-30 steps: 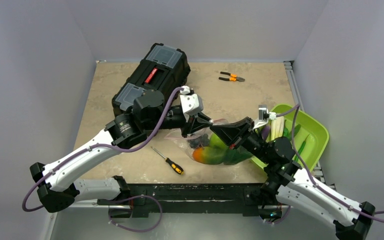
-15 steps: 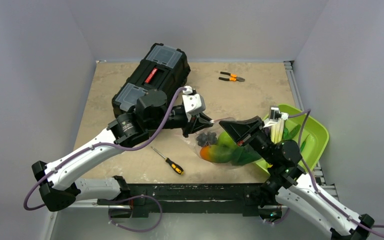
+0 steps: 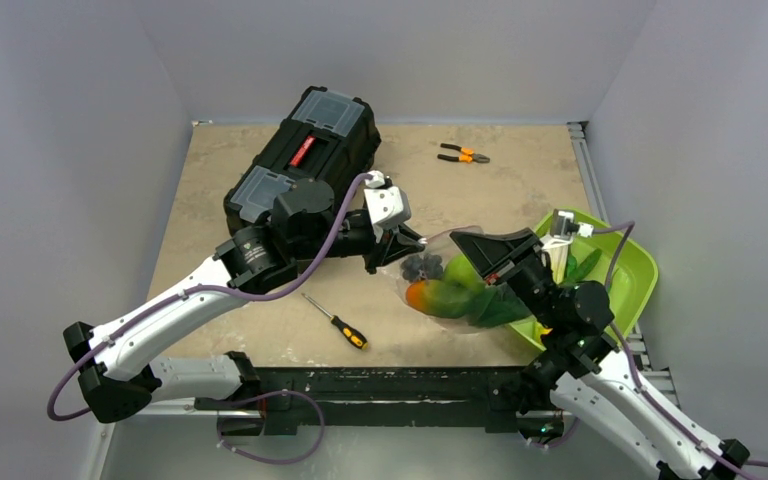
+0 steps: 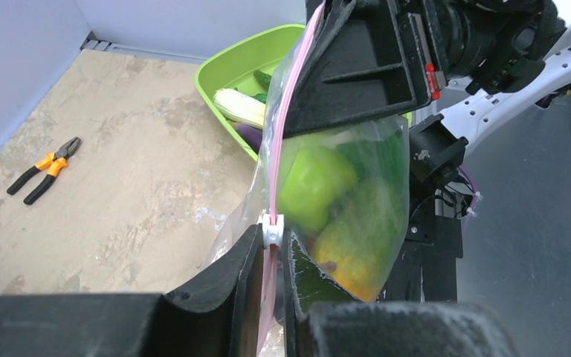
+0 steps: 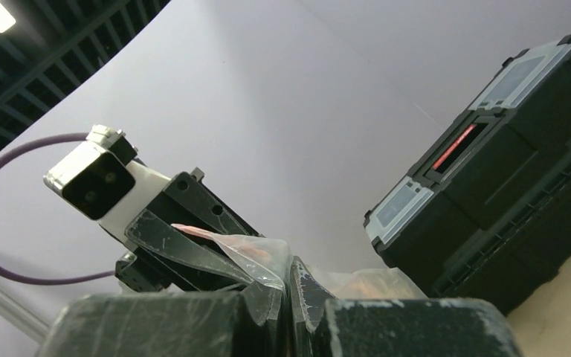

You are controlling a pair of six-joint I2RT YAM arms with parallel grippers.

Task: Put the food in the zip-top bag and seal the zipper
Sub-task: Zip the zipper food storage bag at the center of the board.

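Observation:
The clear zip-top bag (image 3: pixel 455 300) hangs above the table between my two grippers. Inside it are food pieces: a green fruit (image 4: pixel 312 178), an orange-yellow fruit (image 4: pixel 357 245) and a dark bunch (image 3: pixel 422 267). My left gripper (image 4: pixel 271 239) (image 3: pixel 403 250) is shut on the pink zipper (image 4: pixel 282 111), and the white slider (image 4: pixel 271 229) sits right at its fingertips. My right gripper (image 5: pixel 288 269) (image 3: pixel 472 243) is shut on the bag's other top corner (image 5: pixel 264 253). More food, a white-stemmed green (image 4: pixel 242 108) and a purple piece (image 4: pixel 247 134), lies in the bowl.
The lime-green bowl (image 3: pixel 628 280) stands at the right edge, just behind the right arm. A black toolbox (image 3: pixel 305 160) sits back left, close behind the left arm. Pliers (image 3: pixel 463 154) lie at the back, and a screwdriver (image 3: pixel 336 322) lies near the front.
My right gripper has pulled its end of the bag to the right, towards the bowl, and the bag with its food has swung that way. The left gripper has stayed nearly in place.

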